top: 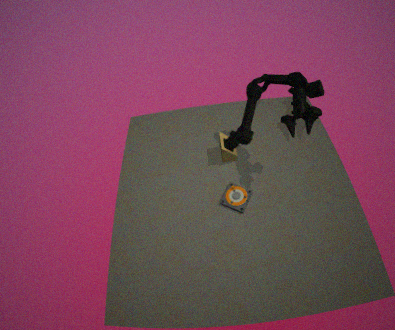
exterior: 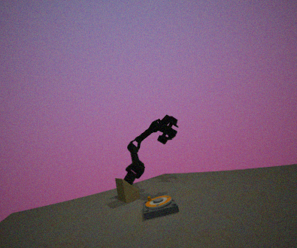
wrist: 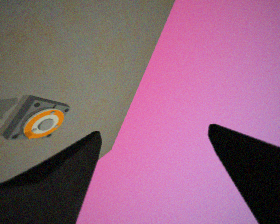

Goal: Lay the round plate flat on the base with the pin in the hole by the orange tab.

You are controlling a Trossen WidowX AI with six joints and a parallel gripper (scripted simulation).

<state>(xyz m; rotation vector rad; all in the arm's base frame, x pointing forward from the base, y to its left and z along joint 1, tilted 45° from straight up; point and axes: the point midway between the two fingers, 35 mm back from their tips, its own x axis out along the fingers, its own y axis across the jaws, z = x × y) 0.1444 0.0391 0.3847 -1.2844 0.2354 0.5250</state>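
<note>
Two dark fingertips frame the wrist view, spread wide with nothing between them. Left of the hand [top: 301, 122], well apart from it, the round plate [top: 235, 195] with its orange ring sits on the square grey base [top: 225, 202] on the table [top: 177, 260]. The pin and hole are too small to make out. Likely risks: with so long an approach, the hand could come down off-centre, tilt the plate further, or turn it past the pin.

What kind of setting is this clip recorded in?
Likely a bare robot test bench: one black arm on a tan mount, an olive table top, a square base carrying an orange round plate, plain pink backdrop.
</note>
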